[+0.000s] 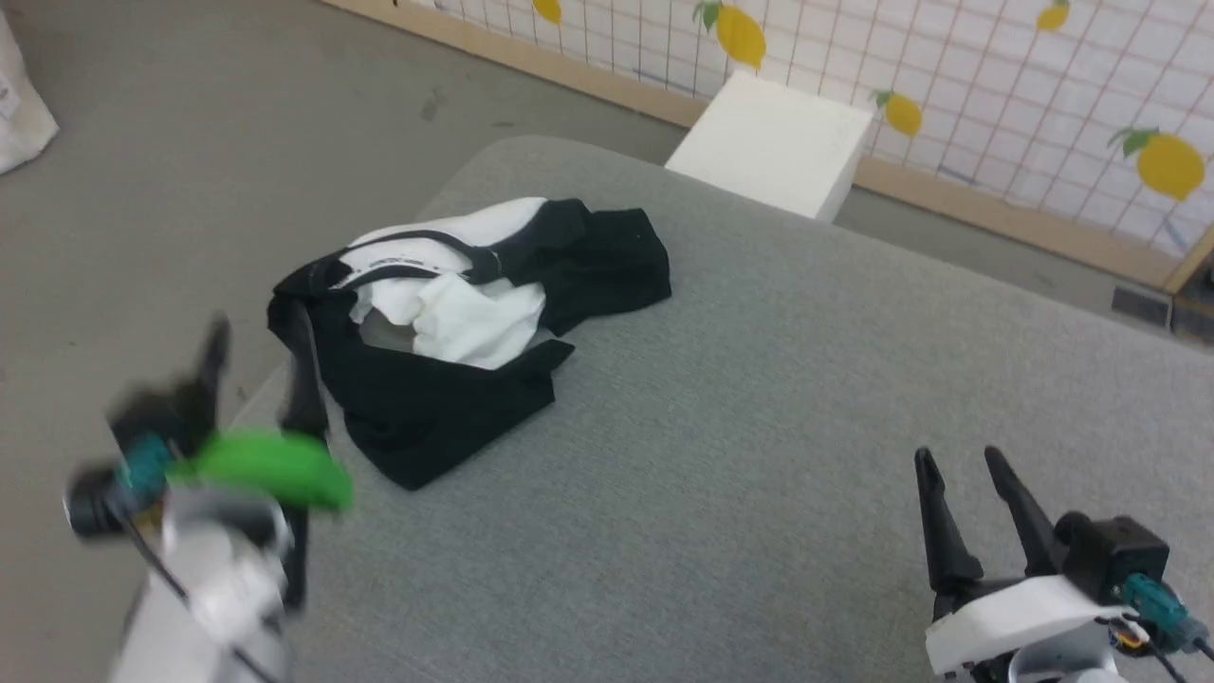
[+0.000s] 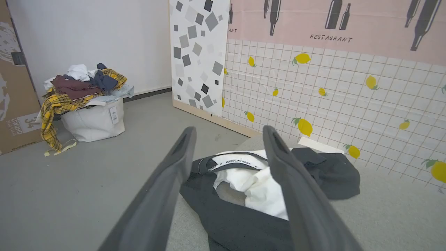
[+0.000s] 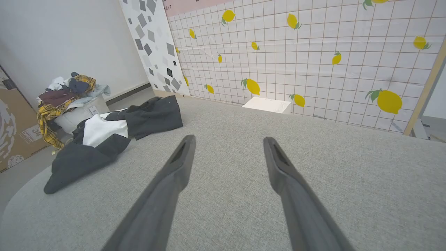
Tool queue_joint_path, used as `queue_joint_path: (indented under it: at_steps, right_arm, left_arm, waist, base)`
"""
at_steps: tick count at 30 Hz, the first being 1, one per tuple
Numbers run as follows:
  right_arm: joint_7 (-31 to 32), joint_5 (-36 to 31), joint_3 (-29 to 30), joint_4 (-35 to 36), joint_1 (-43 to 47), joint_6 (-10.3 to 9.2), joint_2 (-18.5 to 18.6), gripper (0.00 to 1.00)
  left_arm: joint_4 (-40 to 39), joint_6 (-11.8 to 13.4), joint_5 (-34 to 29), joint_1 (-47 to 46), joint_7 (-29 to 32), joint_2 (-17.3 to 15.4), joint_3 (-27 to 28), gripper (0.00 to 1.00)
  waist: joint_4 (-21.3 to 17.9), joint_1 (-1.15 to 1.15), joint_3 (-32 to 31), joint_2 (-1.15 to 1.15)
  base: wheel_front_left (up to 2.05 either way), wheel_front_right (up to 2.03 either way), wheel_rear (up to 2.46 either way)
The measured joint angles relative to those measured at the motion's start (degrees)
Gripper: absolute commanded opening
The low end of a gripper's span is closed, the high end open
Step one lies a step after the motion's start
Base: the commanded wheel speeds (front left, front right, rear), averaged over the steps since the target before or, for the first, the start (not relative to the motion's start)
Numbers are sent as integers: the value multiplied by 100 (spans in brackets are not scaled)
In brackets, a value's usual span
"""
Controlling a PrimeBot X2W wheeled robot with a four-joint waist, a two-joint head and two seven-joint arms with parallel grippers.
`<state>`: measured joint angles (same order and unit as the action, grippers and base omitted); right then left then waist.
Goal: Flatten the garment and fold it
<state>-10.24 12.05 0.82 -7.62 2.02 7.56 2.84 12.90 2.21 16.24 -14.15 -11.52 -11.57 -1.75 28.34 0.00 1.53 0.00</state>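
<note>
One garment [image 1: 455,323] is lying crumpled near the left edge of the table [image 1: 759,398], its black sleeves bunched around the white body. The left hand [image 1: 258,332], fingers spread and empty, is hovering just beside it and pointing at the collar. The heap's long axis appears to be running away from that hand toward the far right. The right hand [image 1: 958,460], likewise spread and empty, is sitting well apart. Count: one garment, two hands, with the left nearer.

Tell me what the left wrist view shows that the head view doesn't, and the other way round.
Left wrist view: a white fabric bin heaped with clothes, a cardboard box and a pink bottle-print banner. Head view: the open right gripper over the grey surface. Both: the crumpled garment, the open left gripper near it, and the lemon-print wall.
</note>
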Motion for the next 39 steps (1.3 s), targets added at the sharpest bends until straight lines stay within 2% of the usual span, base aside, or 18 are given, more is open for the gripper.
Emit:
queue_joint_path:
  at_steps: [6, 12, 18, 24, 32, 33, 34, 39]
  right_arm:
    - [425, -397, 60, 459, -174, 0, 0, 100]
    - [866, -747, 162, 1040, -302, 0, 0, 100]
    - [1100, -915, 267, 1505, -278, 0, 3, 100]
    - [1183, -899, 178, 1785, -173, 0, 0, 100]
    - [1184, -899, 186, 1916, -173, 0, 1, 100]
    - [1189, -899, 199, 1917, -171, 0, 2, 100]
    - [1202, -899, 210, 1916, -166, 0, 1, 100]
    - [1206, -895, 147, 1866, -169, 0, 0, 100]
  left_arm:
    - [999, -565, 565, -1713, 636, -286, 143, 100]
    - [2548, -826, 1177, -3010, 1944, -525, 90, 100]
    - [3740, -864, 1419, -3574, 3332, -556, -112, 100]
    - [4409, -722, 1335, -3825, 3727, -549, -324, 100]
    - [4831, -713, 1511, -4086, 4021, -579, -220, 100]
    - [4830, -714, 1534, -4099, 3987, -586, -181, 44]
    - [4819, -719, 1600, -4099, 3851, -581, -114, 0]
    - [4743, -771, 1784, -4084, 2810, -389, 20, 0]
  waist:
    - [-198, 0, 416, 0]
    - [-507, 1, 1008, 0]
    - [-862, 1, 1592, 0]
    - [-1185, 1, 2112, 0]
    - [-1483, 0, 2609, 1]
    - [-1497, -1, 2639, 1]
    - [-1506, 0, 2665, 1]
    - [-1459, 0, 2603, 0]
  base:
    - [0, 0, 0]
    - [0, 0, 0]
    - [0, 0, 0]
    - [0, 0, 0]
    - [0, 0, 0]
    - [0, 0, 0]
    - [0, 0, 0]
    - [0, 0, 0]
